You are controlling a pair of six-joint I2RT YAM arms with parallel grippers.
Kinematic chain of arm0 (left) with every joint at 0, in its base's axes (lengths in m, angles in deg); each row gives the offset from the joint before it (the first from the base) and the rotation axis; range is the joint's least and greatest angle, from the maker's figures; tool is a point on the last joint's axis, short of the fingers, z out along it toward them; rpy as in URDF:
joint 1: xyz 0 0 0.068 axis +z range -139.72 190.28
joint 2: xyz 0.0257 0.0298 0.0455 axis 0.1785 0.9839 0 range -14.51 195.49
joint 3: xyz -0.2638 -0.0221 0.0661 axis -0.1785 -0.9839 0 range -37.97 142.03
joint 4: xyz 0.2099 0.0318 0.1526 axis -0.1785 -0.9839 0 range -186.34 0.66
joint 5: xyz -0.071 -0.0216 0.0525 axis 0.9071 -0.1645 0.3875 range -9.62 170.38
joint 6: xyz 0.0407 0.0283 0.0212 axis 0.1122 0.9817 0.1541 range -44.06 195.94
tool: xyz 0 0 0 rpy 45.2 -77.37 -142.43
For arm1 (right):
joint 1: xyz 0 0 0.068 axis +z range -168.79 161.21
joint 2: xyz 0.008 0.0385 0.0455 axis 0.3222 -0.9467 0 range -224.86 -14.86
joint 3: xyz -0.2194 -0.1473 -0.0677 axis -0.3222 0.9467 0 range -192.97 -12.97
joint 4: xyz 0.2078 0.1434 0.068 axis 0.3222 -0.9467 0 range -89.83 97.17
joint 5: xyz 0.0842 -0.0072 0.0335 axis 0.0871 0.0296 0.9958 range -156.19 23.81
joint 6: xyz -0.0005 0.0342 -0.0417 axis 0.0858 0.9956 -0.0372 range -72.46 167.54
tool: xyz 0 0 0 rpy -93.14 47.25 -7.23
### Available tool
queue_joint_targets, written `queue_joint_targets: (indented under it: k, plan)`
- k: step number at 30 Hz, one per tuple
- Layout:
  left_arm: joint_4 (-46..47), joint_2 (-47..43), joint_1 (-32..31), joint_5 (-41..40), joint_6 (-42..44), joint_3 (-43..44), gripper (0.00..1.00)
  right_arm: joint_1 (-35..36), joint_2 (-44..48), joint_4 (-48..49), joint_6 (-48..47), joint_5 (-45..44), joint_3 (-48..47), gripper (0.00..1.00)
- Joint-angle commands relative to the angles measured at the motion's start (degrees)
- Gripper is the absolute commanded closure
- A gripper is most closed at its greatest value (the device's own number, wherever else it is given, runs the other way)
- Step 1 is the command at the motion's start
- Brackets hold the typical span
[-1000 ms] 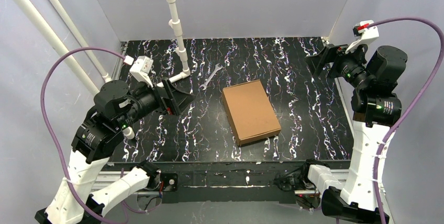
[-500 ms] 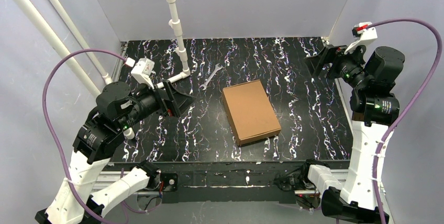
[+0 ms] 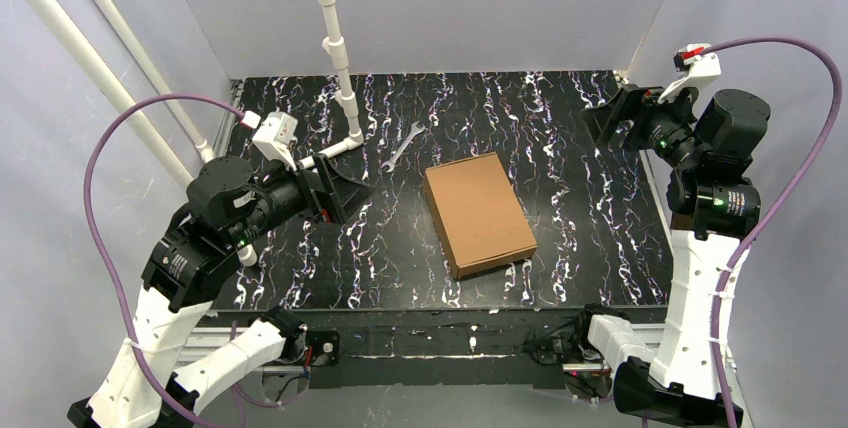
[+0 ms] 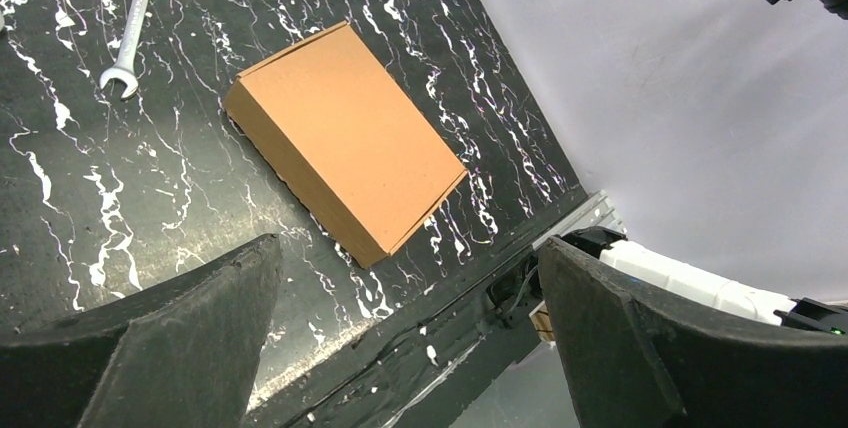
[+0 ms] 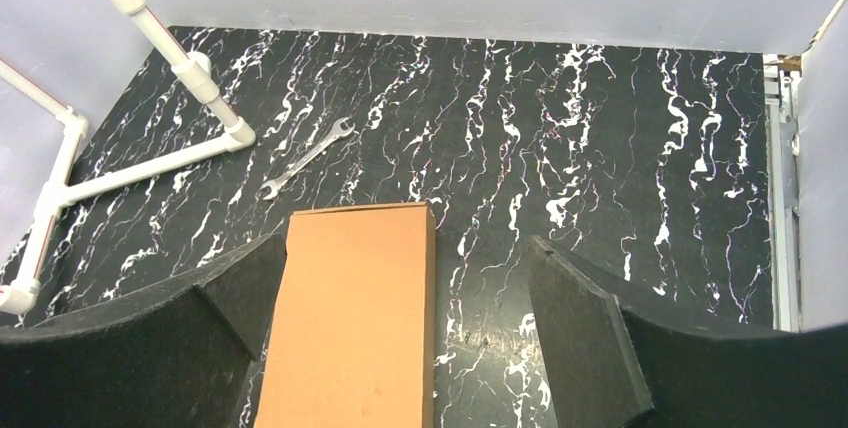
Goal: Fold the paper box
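The black marbled table (image 3: 600, 248) is the biggest thing in front of me, and the paper box (image 3: 478, 213) lies flat near its middle, turned a little askew, with one short end toward my bases. It looks already folded up, a shallow brown mailer with its lid down and no flap standing loose that I can make out.

I judge it light and hollow. The corrugated panels should be stiff across their faces but easy to dent at corners and creases, and the smooth underside is likely to skate on this table if I push from one side only. I would not squeeze across the lid. I would rather pinch a side wall or the lid's front lip near a corner, with my other arm pressing down on top to pin it.

A white pipe frame (image 3: 335, 48) rises at the far left. A small open-end wrench (image 3: 402, 145) lies near the box's far left corner, not touching it.

My left gripper (image 3: 352, 188) hangs over the left side with its jaws spread wide and nothing between them. My right gripper (image 3: 603, 116) is likewise spread and empty at the far right. Both are well apart from the box.
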Motion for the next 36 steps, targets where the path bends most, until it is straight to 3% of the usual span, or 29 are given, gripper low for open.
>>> queue_joint_targets:
  k: [1, 36]
  plan:
    - [1.2, -0.4, 0.2, -0.4, 1.1, -0.6, 0.02, -0.5, 0.4, 2.7, 1.1, -1.1, 0.4, 0.02]
    - [1.6, -0.7, 0.2, -1.7, 2.6, -3.1, 0.02, -1.1, -0.5, 3.3, 1.2, -2.5, 1.3, 0.02]
